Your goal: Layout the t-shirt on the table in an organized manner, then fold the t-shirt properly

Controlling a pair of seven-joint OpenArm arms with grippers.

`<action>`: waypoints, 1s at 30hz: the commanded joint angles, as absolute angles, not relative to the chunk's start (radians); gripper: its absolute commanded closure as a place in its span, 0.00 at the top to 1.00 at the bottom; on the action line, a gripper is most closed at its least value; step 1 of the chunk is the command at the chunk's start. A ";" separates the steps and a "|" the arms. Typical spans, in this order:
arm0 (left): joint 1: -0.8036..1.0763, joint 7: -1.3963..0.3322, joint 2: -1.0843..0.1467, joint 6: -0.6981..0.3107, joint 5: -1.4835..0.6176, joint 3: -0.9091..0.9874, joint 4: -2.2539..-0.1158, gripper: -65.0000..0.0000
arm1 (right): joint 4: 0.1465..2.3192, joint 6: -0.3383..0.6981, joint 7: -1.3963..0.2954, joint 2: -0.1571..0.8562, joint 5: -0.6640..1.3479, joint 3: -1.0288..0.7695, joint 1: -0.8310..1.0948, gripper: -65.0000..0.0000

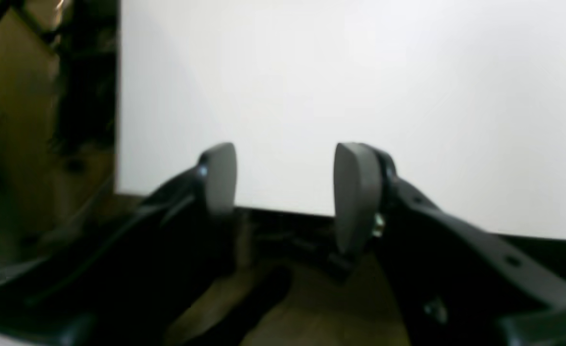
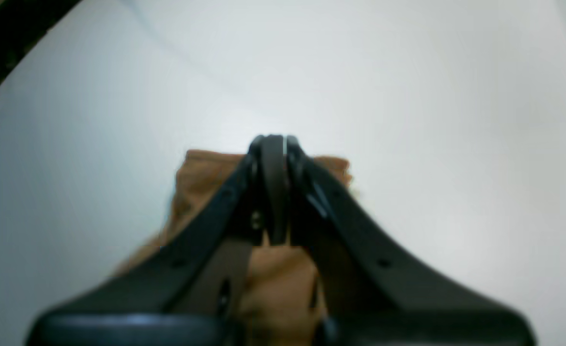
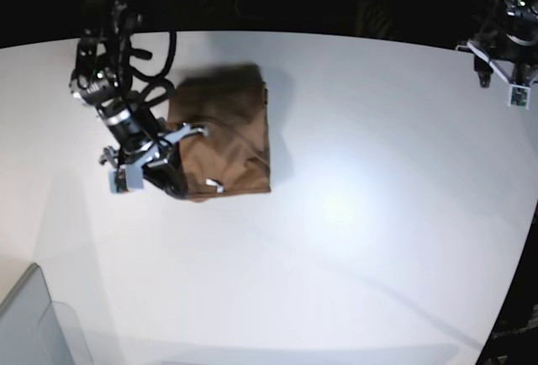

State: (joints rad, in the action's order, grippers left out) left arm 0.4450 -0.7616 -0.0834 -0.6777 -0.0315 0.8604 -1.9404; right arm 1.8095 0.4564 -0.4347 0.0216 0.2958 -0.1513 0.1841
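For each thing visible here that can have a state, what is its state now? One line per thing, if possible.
t-shirt: folded into a compact rectangle, lying flat on the table.
table: carries the t-shirt near its far left part in the base view.
right pincer: shut, raised well over the t-shirt's edge; whether it pinches cloth cannot be told.
left pincer: open, nothing between its fingers, away at the table's far corner.
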 commanded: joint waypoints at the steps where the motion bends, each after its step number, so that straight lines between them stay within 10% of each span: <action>1: 0.466 -0.760 -0.094 -0.670 -0.058 0.868 -1.960 0.48 | 1.853 0.460 -0.407 0.028 0.311 -0.177 0.208 0.00; 8: 0.579 -0.753 -0.094 -0.670 -0.179 0.868 -1.962 0.24 | 1.994 0.458 -0.397 0.012 0.311 -0.325 0.479 0.00; 18: 0.711 -0.750 -0.059 -0.670 -0.305 0.866 -1.959 0.19 | 1.991 0.460 -0.407 -0.094 0.309 -0.665 0.638 0.00; 21: 0.719 -0.754 -0.047 -0.670 -0.305 0.866 -1.943 0.00 | 1.931 0.460 -0.407 -0.122 0.308 -0.740 0.639 0.00; 30: 0.677 -0.746 -0.054 -0.670 -0.305 0.823 -1.705 0.00 | 1.508 0.460 -0.397 -0.042 0.306 -0.800 0.578 0.00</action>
